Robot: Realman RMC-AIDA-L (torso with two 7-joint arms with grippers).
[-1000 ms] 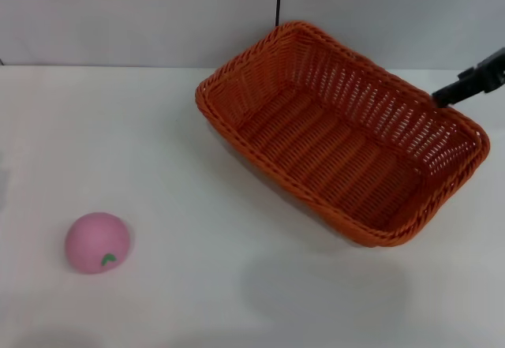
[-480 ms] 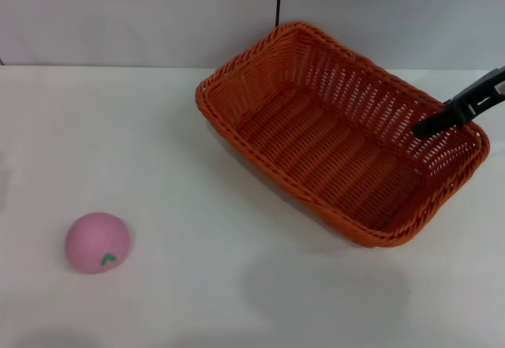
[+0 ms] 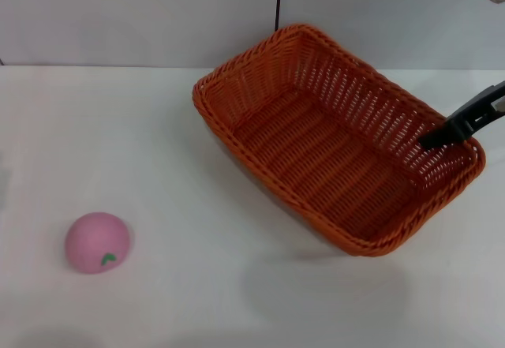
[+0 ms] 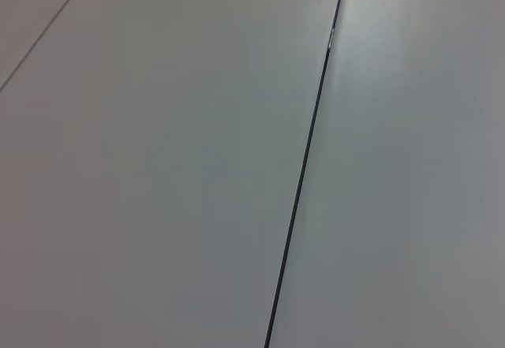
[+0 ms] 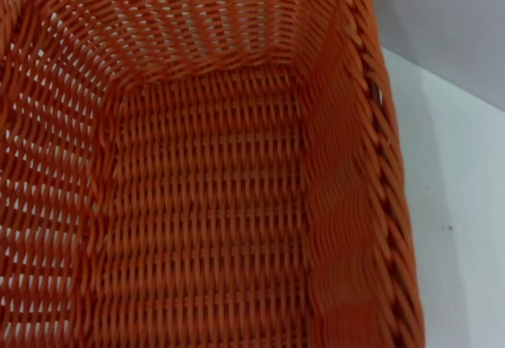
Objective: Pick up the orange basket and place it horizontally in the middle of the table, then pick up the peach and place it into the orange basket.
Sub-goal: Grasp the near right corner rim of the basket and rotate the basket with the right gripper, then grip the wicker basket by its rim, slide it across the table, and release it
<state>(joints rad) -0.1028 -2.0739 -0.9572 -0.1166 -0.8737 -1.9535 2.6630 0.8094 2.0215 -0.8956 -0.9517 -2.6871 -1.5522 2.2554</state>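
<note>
Since the earlier frames the right hand (image 3: 442,136) had dipped over the orange basket's (image 3: 331,139) back long rim near its right corner, and the basket had shifted slightly; whether the hand gripped the rim, I cannot tell. The basket lay skewed on the bench (image 3: 158,127), right of centre, so placing it remained. The peach (image 3: 96,241) sat untouched, front left; the left hand was out of sight.

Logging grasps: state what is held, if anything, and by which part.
The right gripper is at the back long rim of the orange basket, near its right corner, one finger inside; a closed grip cannot be confirmed. The peach lies free.
</note>
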